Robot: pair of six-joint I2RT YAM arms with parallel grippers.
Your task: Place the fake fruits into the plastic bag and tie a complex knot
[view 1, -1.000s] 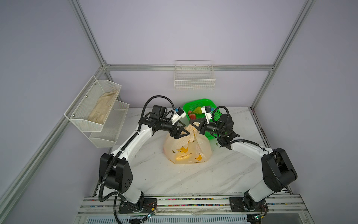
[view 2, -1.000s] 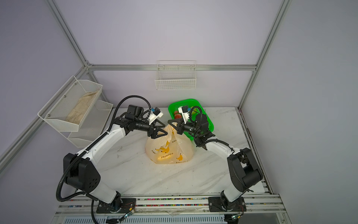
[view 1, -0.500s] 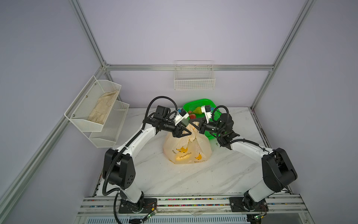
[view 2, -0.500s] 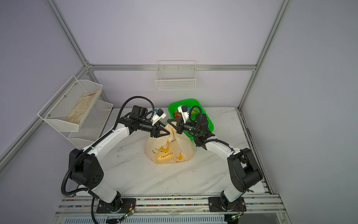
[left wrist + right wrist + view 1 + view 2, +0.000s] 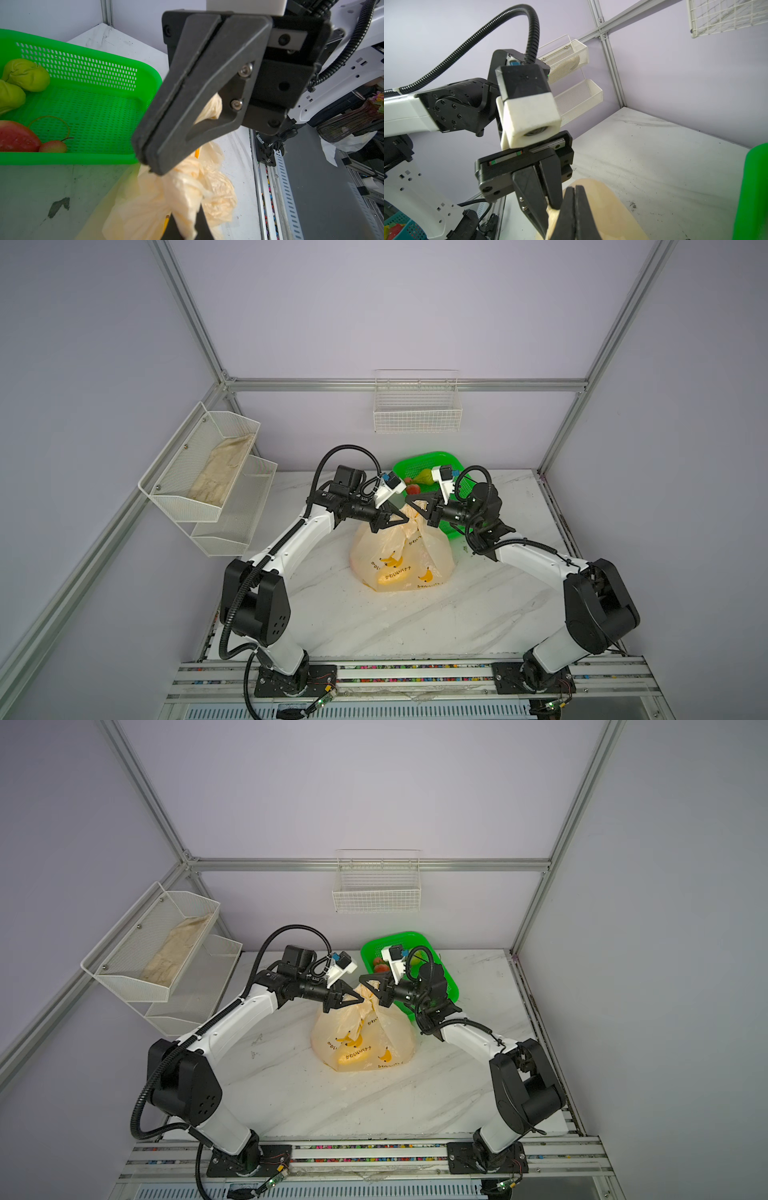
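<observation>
By basket (image 5: 424, 456), left claw (image 5: 405, 520) clamps bag (image 5: 399, 560).

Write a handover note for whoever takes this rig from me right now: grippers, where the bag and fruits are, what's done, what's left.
The left gripper is shut, pinching the bunched top of the plastic bag.
The right gripper is shut on the bag's top too, tip close to the left one above the bag.
The bag sits on the table beside the green basket; a yellow-orange fruit shows through its wall.
The basket holds green pears and two red fruits.
Done: some fruit bagged, top gathered.
Left: the tying; the rest of the fruit is still in the basket.
</observation>
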